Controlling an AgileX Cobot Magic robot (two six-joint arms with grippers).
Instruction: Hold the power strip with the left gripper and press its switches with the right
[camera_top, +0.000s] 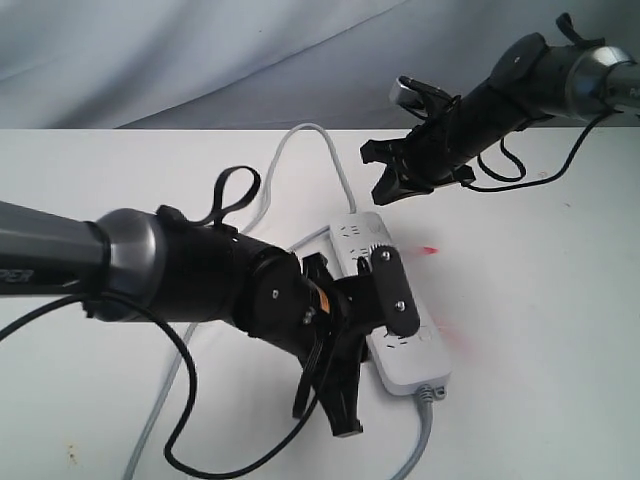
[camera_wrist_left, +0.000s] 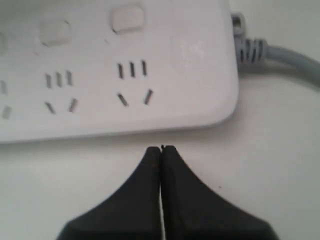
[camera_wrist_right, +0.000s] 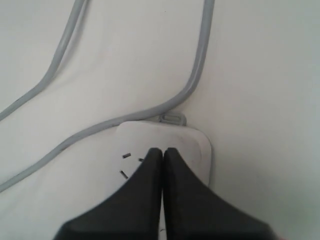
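The white power strip lies on the white table, its grey cord leaving the near end. My left gripper is shut on nothing; in the left wrist view its fingertips stand right beside the strip's long edge, near the cord end. Two switches show beyond the socket slots. My right gripper hangs above the strip's far end, also shut and empty. In the right wrist view the right gripper's tips cover that end of the strip, near a few slots.
The grey cord loops behind the strip and runs down the table's left side; it also curves past the strip's end. Black arm cables trail over the table. A small red spot marks the tabletop beside the strip. A grey cloth hangs behind.
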